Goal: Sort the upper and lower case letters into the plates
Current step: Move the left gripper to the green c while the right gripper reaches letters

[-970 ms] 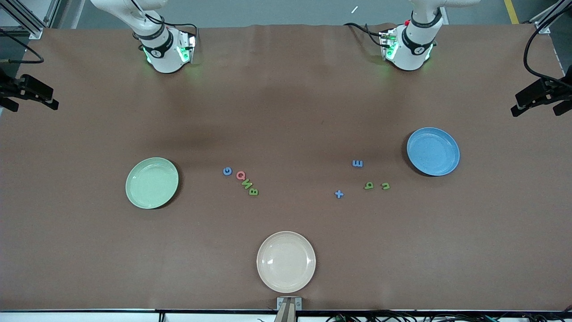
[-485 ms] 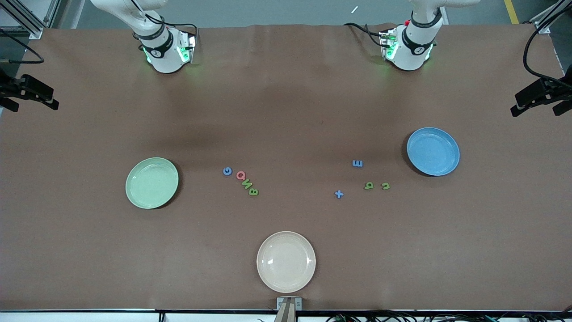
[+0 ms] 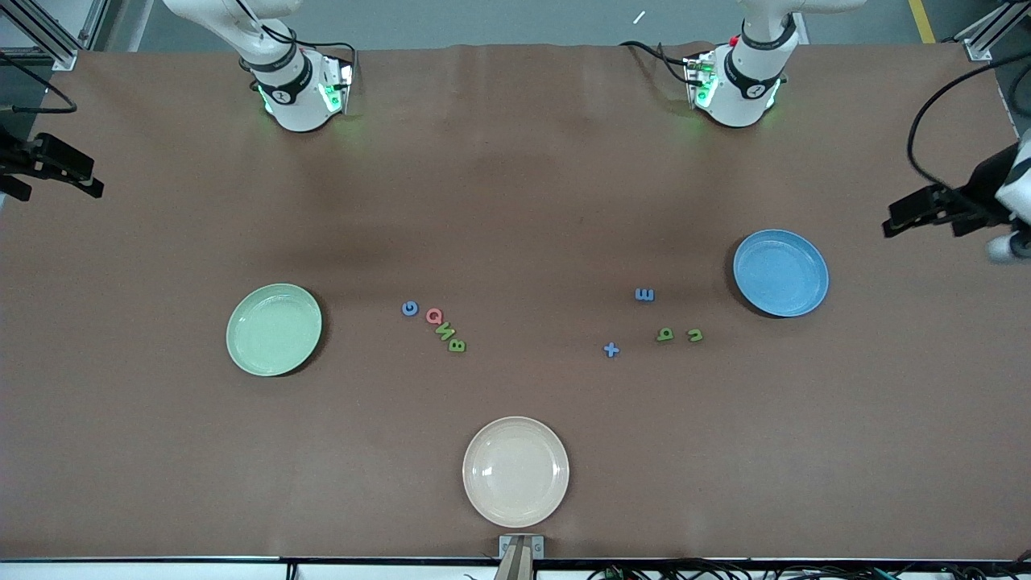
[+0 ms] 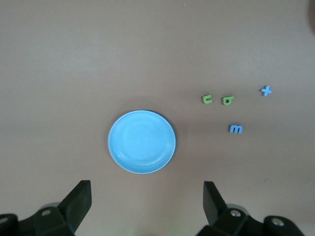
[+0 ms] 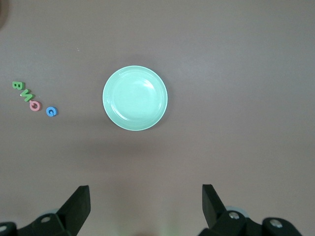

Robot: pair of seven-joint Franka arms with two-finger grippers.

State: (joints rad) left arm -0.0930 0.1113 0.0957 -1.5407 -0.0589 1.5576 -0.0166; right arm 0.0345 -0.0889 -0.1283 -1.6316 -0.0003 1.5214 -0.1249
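- You are holding the left hand wide open and empty, high over the table's edge beside the blue plate – well placed for the lowercase letters lying near it.
- Your right hand is waiting, open and empty too, above the green plate.
- The capital letters are sitting in a row between the two plates – none sorted yet.

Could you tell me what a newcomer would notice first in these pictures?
Three round plates on the brown table: a pale green plate toward the right arm's end, a blue plate toward the left arm's end, a cream plate nearest the front camera. Between them lie two clusters of tiny coloured letters, none yet in a plate.
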